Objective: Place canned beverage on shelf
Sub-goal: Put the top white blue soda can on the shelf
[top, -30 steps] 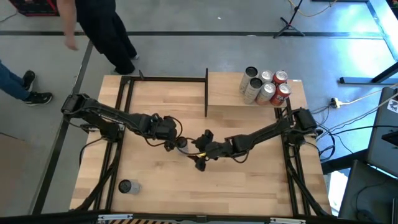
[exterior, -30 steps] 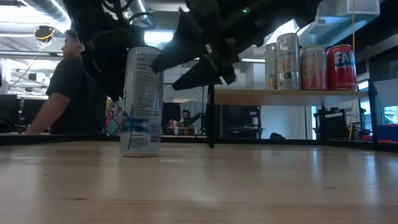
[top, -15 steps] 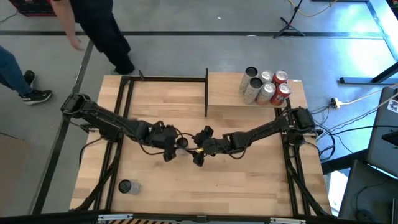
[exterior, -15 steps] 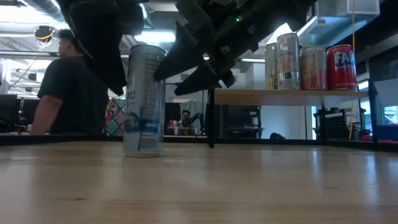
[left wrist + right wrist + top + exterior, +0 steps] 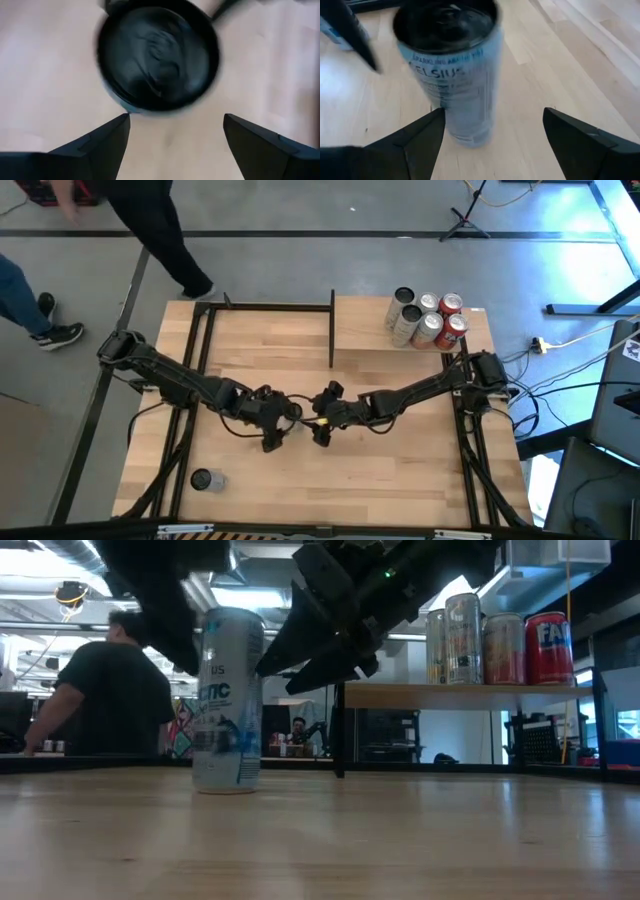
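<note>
A pale blue-and-white beverage can (image 5: pixel 228 700) stands upright on its base on the tabletop, near the middle (image 5: pixel 293 410). My left gripper (image 5: pixel 272 428) is open just above and beside it; its wrist view looks down on the can's dark top (image 5: pixel 157 60), which lies ahead of the gripper (image 5: pixel 175 117). My right gripper (image 5: pixel 320 425) is open on the can's other side, and the can (image 5: pixel 452 75) stands just ahead of this gripper (image 5: pixel 493 111). The shelf (image 5: pixel 370 340), a pale board with black posts, is at the far right.
Several cans (image 5: pixel 428 318) stand close together at the shelf's far right end and also show in the low view (image 5: pixel 500 635). Another can (image 5: pixel 205 479) stands near the table's near left corner. A person (image 5: pixel 110 690) is beyond the table's far side.
My left gripper has moved toward the table's near edge and a little to the right, ending beside the can. The can has stayed upright in about the same place but has turned about, so other lettering faces the low view. My right gripper has edged slightly toward the table's far side.
</note>
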Controlling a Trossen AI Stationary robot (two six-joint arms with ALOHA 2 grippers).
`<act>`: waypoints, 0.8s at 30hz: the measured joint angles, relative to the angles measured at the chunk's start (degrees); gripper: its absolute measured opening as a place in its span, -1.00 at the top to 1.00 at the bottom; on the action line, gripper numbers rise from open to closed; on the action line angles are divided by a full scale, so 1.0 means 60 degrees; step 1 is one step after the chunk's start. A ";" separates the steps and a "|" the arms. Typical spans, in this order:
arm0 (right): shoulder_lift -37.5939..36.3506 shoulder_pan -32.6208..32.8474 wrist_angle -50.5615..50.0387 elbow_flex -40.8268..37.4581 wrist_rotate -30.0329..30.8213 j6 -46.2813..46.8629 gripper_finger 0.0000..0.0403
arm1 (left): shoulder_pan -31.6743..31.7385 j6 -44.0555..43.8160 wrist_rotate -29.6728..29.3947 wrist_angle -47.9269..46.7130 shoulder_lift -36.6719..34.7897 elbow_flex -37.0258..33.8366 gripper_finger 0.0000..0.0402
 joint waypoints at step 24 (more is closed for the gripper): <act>-0.0252 0.0003 -0.0037 -0.0002 -0.0848 0.0043 -0.61 | 0.0448 -0.0613 -0.1455 0.0119 -0.0442 -0.1096 -0.57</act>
